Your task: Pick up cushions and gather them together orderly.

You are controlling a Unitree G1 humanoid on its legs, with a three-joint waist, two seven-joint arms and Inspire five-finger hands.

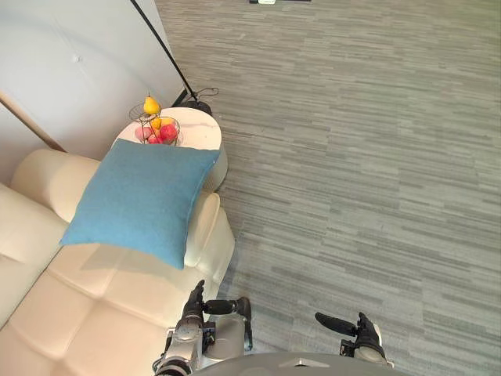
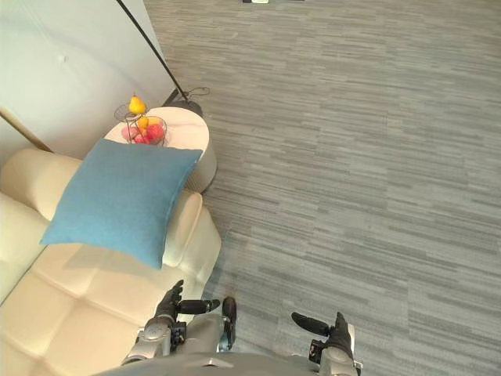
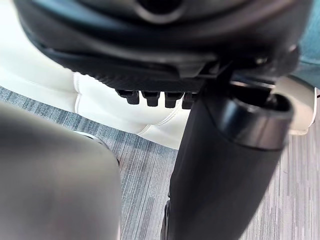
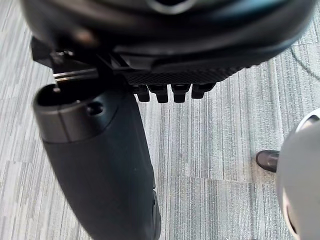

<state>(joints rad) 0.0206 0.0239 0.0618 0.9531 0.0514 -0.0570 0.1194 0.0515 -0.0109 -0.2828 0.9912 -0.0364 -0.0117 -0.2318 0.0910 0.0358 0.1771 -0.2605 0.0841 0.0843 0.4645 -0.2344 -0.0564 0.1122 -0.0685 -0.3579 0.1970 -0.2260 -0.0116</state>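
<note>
1 blue cushion [image 1: 141,200], seemingly aslant

Floor [image 1: 352,157] right of the sofa [image 1: 102,305] lies open. Beyond the sofa's far armrest stand a side table [image 1: 200,129] and a lamp pole [image 1: 164,47]; a cushion [image 1: 141,196] leans on that armrest.

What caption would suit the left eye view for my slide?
Blue cushion leans on the cream sofa's armrest beside a round table with fruit; left hand and right hand hang open below.

Head eyes share the cushion [image 1: 141,196] from above; wrist cameras face floor [image 4: 225,150].
</note>
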